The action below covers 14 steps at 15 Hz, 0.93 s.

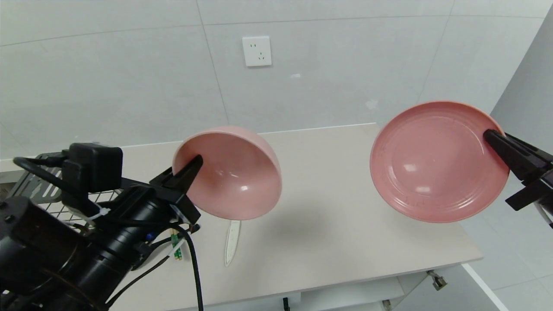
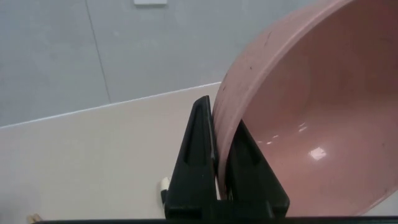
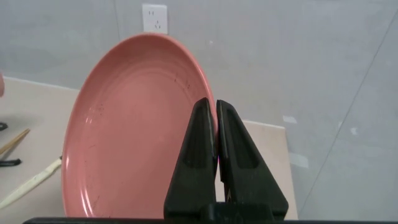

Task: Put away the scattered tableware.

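**Operator:** What's the largest thing in front of me?

**Spotter:** Your beige countertop point(image 1: 337, 207), which runs back to the tiled wall. Your left arm hides its near left corner.

**Operator:** And the plate?

**Spotter:** The pink plate point(image 1: 436, 162) is held in the air off the counter's right end, tilted up on edge. Your right gripper point(image 1: 488, 134) is pinched nearly closed on its rim, with one finger on each face.

**Operator:** The bowl?

**Spotter:** The pink bowl point(image 1: 233, 172) hangs over the counter's left part, tipped on its side. Your left gripper point(image 1: 196, 160) is clamped on the rim, one finger inside and one outside.

**Operator:** Anything smaller?

**Spotter:** There's a wire rack point(image 1: 39, 190) at the far left, mostly hidden behind your arm. A white knife point(image 1: 232, 242) lies flat on the counter below the bowl, which covers the knife's far end. Your right wrist view also catches a wooden stick point(image 3: 12, 142), cut off at the edge. I can't tell you what it is.
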### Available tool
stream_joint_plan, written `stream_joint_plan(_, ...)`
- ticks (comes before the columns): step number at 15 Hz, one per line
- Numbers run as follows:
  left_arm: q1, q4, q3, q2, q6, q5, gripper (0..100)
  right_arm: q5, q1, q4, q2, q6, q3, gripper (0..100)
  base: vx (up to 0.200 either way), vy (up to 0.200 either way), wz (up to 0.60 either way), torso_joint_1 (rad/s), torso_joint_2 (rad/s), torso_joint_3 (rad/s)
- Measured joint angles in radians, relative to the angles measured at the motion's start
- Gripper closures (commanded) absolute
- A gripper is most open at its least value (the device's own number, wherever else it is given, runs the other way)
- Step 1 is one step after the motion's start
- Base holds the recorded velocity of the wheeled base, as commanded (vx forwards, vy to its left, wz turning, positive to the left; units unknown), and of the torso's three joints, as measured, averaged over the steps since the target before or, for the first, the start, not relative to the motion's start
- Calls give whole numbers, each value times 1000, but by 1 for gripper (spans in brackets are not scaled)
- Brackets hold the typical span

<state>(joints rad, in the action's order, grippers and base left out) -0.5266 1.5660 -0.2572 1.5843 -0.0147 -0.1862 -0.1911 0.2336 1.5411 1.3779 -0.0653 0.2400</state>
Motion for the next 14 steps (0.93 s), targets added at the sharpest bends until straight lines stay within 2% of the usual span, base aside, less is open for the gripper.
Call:
stream_joint_plan(2, -9, 1, 18, 31, -40, -3, 100, 0, 0, 26, 56, -35, -3, 100, 0, 0, 0, 0, 0, 0)
stream_joint_plan(5, -13, 3, 14, 53, -53, -4, 100, 0, 12, 28, 86, -76, -3, 100, 0, 0, 0, 0, 0, 0)
stream_joint_plan(8, -13, 4, -5, 76, -31, -5, 100, 0, 59, 29, 92, -80, -3, 100, 0, 0, 0, 0, 0, 0)
stream_joint_plan(9, -13, 4, -6, 83, -11, -5, 100, 0, 66, 29, 91, -80, -5, 100, 0, 0, 0, 0, 0, 0)
stream_joint_plan(10, -13, 4, -6, 90, 14, -5, 100, 1, 69, 29, 86, -80, -6, 100, -200, 0, 0, 2, -2, 7)
stream_joint_plan(11, -14, 4, -1, 96, 21, -5, 100, 1, 71, 28, 79, -80, -8, 100, -200, 0, 0, 2, 7, -2)
stream_joint_plan(14, -39, 5, 11, 90, 23, -6, 100, 1, 72, 30, 56, -80, -11, 100, -200, 0, 0, 4, 2, 1)
